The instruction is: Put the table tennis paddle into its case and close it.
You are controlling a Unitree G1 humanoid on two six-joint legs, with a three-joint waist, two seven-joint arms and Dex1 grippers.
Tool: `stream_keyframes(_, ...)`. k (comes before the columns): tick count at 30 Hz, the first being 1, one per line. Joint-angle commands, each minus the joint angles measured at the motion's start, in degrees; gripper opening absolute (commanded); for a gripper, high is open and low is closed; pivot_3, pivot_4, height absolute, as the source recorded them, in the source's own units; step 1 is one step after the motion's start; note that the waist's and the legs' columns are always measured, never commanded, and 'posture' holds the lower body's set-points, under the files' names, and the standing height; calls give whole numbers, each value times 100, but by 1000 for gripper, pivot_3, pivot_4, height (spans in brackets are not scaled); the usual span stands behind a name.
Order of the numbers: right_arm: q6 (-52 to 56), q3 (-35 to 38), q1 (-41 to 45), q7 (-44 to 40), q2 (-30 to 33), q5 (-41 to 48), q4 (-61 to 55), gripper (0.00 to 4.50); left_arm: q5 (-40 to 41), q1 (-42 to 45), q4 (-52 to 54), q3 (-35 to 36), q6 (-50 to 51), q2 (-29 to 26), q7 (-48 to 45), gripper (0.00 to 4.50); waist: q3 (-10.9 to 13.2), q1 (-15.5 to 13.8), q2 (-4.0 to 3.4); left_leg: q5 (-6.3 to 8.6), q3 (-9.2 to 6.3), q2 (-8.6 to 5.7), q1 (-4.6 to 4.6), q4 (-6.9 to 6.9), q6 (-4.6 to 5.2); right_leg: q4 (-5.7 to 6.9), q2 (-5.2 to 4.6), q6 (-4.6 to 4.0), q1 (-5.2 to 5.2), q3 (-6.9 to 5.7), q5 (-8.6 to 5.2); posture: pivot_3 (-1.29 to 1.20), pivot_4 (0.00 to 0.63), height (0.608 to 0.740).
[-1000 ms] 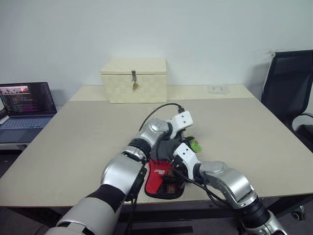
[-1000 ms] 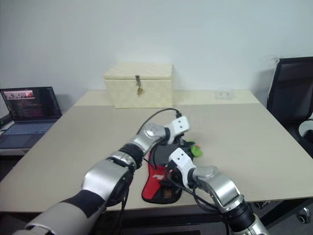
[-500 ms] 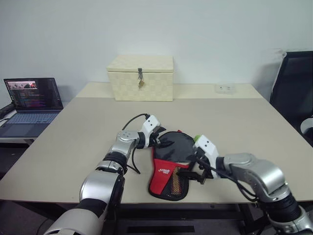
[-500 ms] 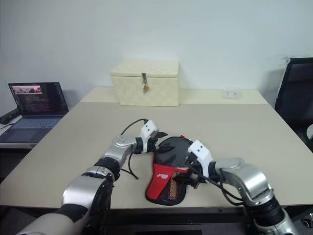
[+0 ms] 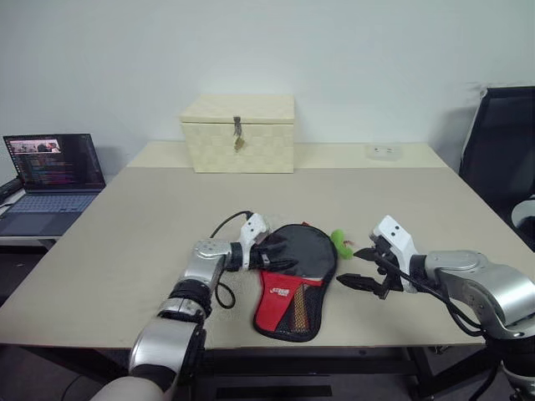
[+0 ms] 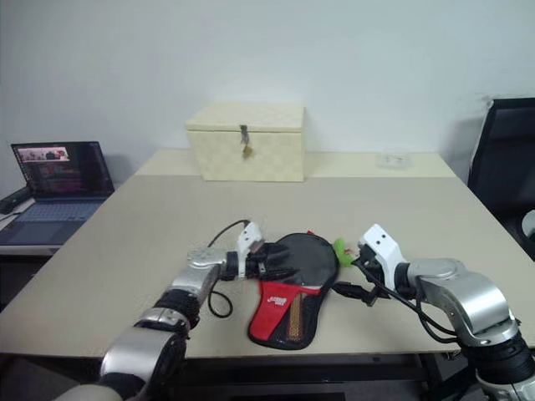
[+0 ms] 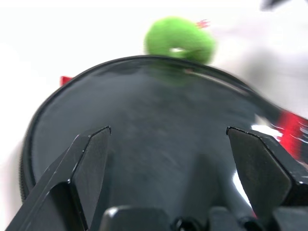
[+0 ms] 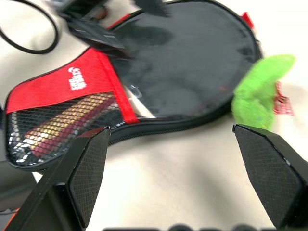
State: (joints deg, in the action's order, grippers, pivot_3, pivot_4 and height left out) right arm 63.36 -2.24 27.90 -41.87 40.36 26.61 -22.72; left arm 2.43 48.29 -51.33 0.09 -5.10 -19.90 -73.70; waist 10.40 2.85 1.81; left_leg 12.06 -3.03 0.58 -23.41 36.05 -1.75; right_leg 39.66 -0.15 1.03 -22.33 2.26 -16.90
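The case lies flat near the table's front edge, black on top with a red and mesh lower part. Its green tag sits at its far right side. The table tennis paddle is inside it. Only a brown and red striped handle shows through the mesh. My left gripper is open at the case's left edge, its fingers spread over the black fabric. On the other side of the case my right gripper is open a short way off, holding nothing.
A cream woven box with a metal latch stands at the back of the table. An open laptop is on a side desk at the left. A black chair stands at the right. A black cable loops by my left wrist.
Both grippers have drawn apart from over the case. The left one pulled back to its left edge and the right one swung out to its right. The case lies uncovered.
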Motion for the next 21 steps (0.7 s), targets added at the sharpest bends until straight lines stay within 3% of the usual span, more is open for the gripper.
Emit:
stream_keyframes(1,-22,297,-35,5,60,211,-317,4500,443,-458,1422,-98,793,-499,-697,4202,1,10,-1,0,-2,2,-1,-1,0,0,0,-1,-1,0,0,0,150,740)
stream_keyframes(8,-127,380,-96,-28,101,409,-230,4500,702,-1306,3047,-260,1519,-1526,-1071,4202,2,-18,-3,0,-11,1,2,2,0,-2,-4,0,4,4,-1,0,150,740)
stream_keyframes(21,-712,134,236,150,37,14,415,4500,1000,-1916,4163,-949,2239,-1843,-1305,4202,3,-99,-5,0,-3,3,0,-2,1,-17,-4,-1,5,9,-1,0,150,740)
